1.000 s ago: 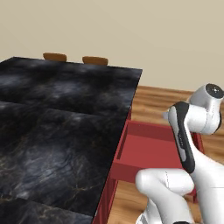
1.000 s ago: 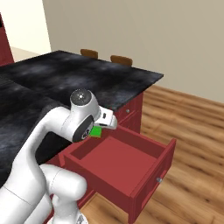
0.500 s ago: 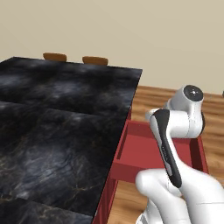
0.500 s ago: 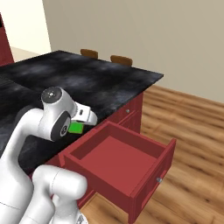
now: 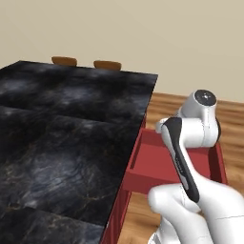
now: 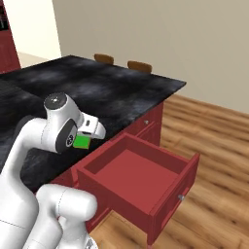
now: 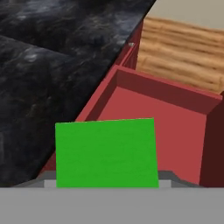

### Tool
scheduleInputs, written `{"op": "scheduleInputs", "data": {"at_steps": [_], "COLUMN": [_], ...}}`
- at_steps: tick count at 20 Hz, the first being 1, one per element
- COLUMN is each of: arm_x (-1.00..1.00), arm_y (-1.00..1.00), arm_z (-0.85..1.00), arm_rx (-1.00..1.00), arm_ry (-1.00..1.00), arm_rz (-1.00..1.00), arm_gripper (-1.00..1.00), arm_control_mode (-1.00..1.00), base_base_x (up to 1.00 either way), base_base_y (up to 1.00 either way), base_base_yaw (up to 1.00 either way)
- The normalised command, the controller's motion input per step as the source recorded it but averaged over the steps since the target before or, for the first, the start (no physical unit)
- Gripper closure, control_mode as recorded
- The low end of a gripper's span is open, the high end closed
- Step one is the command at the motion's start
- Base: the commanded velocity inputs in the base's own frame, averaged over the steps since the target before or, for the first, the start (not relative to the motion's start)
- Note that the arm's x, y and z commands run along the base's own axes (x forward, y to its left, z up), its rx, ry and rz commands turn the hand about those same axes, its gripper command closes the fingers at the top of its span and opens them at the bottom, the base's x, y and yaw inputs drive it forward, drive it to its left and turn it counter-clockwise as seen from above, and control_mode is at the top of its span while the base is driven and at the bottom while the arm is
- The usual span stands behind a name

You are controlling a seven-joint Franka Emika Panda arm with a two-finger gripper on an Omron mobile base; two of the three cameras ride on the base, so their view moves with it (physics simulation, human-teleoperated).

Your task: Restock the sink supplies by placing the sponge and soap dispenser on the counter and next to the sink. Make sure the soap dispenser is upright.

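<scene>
While gripper [image 6: 86, 140] clasps sponge [image 7: 106, 153], drawer [image 6: 131, 170] below

Open red drawer [image 6: 141, 177] beside a black stone tabletop [image 5: 62, 128].
Two brown chairs [image 5: 107, 65] behind it; wooden floor [image 6: 214, 146].

No writing, label, brand, number or sign can be read anywhere: the green block [image 7: 106, 153], the red drawer [image 6: 141, 177] and the black stone slab [image 5: 62, 128] all carry plain, unmarked surfaces.
</scene>
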Motion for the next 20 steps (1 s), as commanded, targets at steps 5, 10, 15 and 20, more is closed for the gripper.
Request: {"op": "scheduleInputs", "data": {"at_steps": [5,10,15,20], "arm_x": [0.0,0.0,0.0,0.0], "arm_y": [0.0,0.0,0.0,0.0], "arm_z": [0.0,0.0,0.0,0.0], "arm_rx": [0.0,0.0,0.0,0.0], "arm_ry": [0.0,0.0,0.0,0.0], "arm_rz": [0.0,0.0,0.0,0.0], "arm_gripper": [1.0,1.0,1.0,1.0], "arm_control_mode": [1.0,1.0,1.0,1.0], "base_base_x": [-0.77,-1.0,-1.0,-0.95], "base_base_y": [0.46,0.39,0.4,0.52], "base_base_yaw": [0.29,0.36,0.42,0.49]}}
